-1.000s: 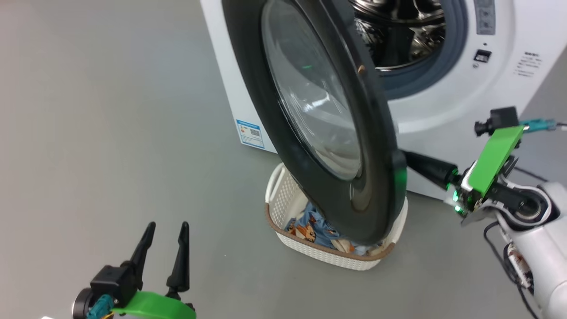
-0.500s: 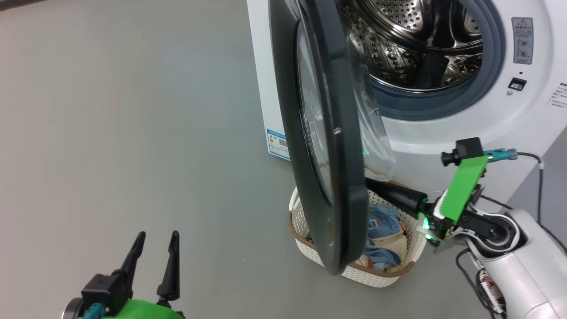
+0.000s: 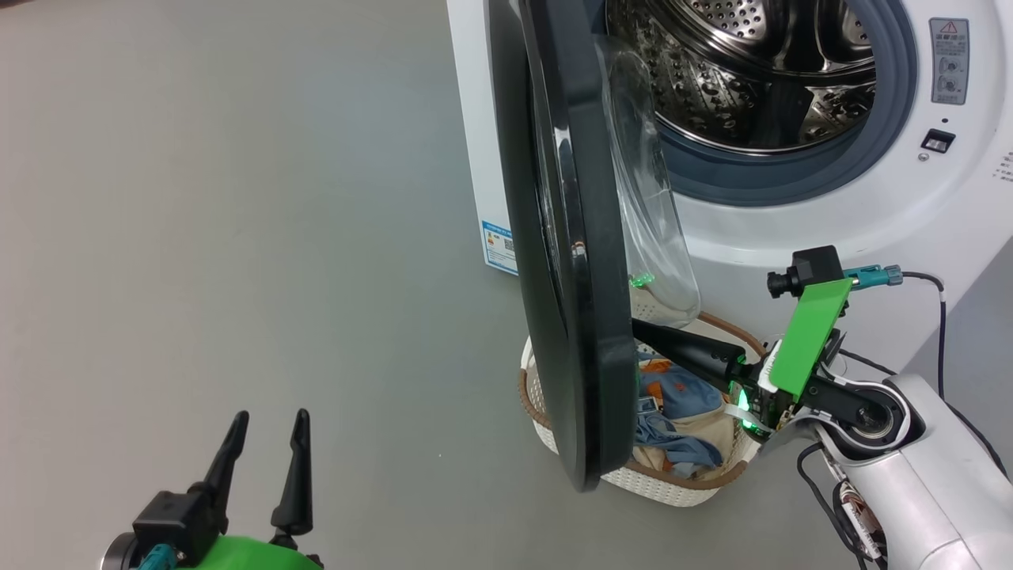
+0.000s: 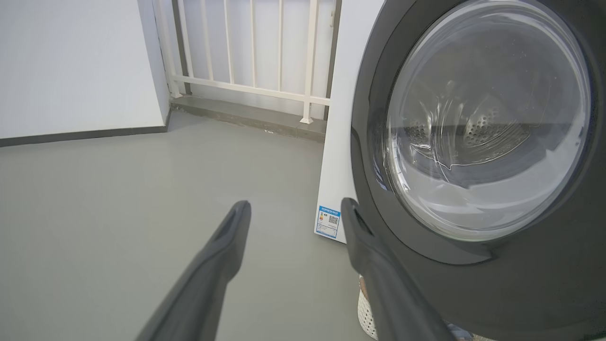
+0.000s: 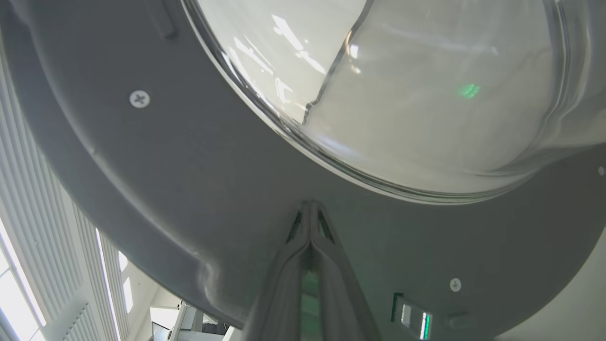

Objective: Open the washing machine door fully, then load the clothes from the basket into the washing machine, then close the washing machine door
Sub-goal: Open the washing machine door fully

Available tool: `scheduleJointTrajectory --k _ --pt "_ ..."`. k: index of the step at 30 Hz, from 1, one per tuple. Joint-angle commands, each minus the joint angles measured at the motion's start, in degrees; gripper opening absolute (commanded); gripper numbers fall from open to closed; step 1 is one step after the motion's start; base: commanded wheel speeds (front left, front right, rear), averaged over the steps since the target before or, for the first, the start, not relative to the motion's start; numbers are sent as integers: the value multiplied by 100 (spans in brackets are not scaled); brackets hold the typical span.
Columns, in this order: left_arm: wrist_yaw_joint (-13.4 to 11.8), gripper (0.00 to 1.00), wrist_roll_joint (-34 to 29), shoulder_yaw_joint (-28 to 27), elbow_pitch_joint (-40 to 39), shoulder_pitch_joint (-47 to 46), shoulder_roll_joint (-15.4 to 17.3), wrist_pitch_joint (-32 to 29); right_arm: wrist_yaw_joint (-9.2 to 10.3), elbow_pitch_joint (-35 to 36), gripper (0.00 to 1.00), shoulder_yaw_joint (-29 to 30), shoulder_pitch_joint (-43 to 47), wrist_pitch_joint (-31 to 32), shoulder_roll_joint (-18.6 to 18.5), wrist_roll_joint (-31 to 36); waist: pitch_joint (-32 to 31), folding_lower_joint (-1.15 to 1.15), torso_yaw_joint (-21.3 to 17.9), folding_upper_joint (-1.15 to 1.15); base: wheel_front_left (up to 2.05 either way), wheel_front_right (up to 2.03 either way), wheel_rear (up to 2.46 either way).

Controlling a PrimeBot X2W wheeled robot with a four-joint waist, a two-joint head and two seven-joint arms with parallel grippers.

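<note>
Green-capped and nearest on the left, the left gripper (image 3: 271, 415) hangs over the bare grey floor (image 3: 237, 198) with its two dark fingers spread wide, grasping nothing, well apart from everything else. On the near right, the right gripper (image 3: 649, 328) reaches leftward with its fingers pressed tight together and nothing between them. Its tips meet the grey inner face of the washing machine door (image 3: 586, 317), just below the bulging glass bowl. Under that arm the basket (image 3: 681, 487) sits on the floor just in front of the washing machine (image 3: 791, 229), and the clothes (image 3: 673, 396) lie piled inside it, blue and cream with an orange patch. The door stands swung out, edge-on in the head view, over the basket's left part. Farther off, the grey gasket (image 3: 791, 174) rings the open steel drum (image 3: 752, 79), and a blue label sticker (image 3: 498, 247) sits low on the machine's left side.
</note>
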State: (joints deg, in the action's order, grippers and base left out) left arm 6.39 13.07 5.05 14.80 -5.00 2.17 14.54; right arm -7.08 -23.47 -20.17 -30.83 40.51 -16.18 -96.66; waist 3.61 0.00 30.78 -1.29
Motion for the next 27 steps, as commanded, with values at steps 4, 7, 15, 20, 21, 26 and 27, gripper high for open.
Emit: scheduleJointTrajectory --k 4,7,15,20,21,26,27 --pt "30 100 -53 -190 -131 -82 86 46 -41 125 0 2 -112 31 89 77 -33 0 -21 0 0 0 0" --pt "39 100 -59 -137 -53 -137 81 46 -41 156 0 75 -15 24 104 101 -95 0 -49 0 0 0 0" --pt "60 100 -67 -102 58 -205 78 46 -41 265 0 293 162 47 115 45 -218 0 -236 0 0 0 0" --pt "71 100 -69 -112 62 -215 77 46 -41 438 0 423 267 11 78 102 -258 0 -432 0 0 0 0" --pt "73 100 -69 -109 59 -218 77 46 -41 491 0 459 296 -18 67 120 -263 0 -472 0 0 0 0" --pt "81 100 -70 -113 43 -221 75 46 -41 824 100 625 502 -189 -12 257 -287 0 -699 0 0 0 0" --pt "82 100 -69 -117 41 -220 75 46 -41 893 100 648 543 -226 -30 299 -289 0 -751 0 0 0 0"
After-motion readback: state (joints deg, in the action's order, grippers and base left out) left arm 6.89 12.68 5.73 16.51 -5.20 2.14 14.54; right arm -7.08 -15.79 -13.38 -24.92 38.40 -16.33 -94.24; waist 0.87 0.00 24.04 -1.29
